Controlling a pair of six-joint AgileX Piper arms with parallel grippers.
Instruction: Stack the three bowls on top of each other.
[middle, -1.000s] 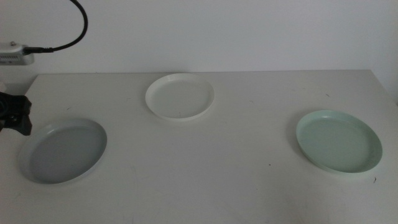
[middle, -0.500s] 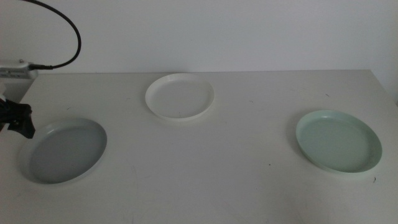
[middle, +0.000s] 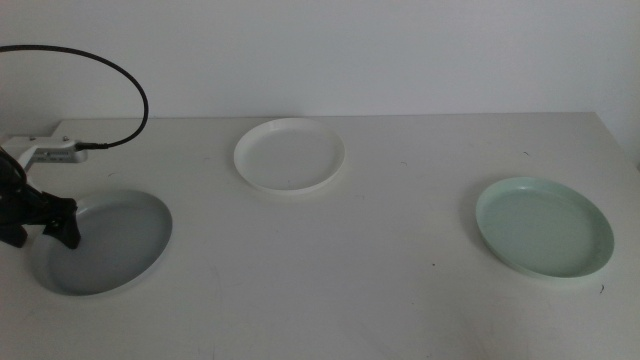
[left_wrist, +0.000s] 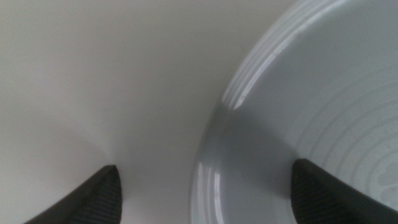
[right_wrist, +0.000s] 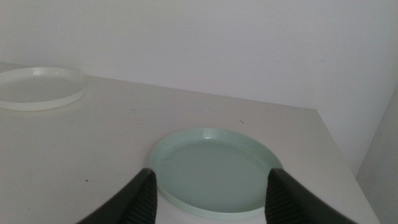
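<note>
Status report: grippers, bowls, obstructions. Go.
Left gripper open, straddling grey bowl rim. Right gripper open, short of mint bowl. White bowl untouched; nothing stacked, nothing in the way.

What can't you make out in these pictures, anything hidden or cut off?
- Middle view: the right gripper is out of frame.
- Middle view: left gripper covers part of the grey bowl rim.
- Left wrist view: most of the grey bowl is cut off.
- Right wrist view: the white bowl is cut by the edge.
</note>
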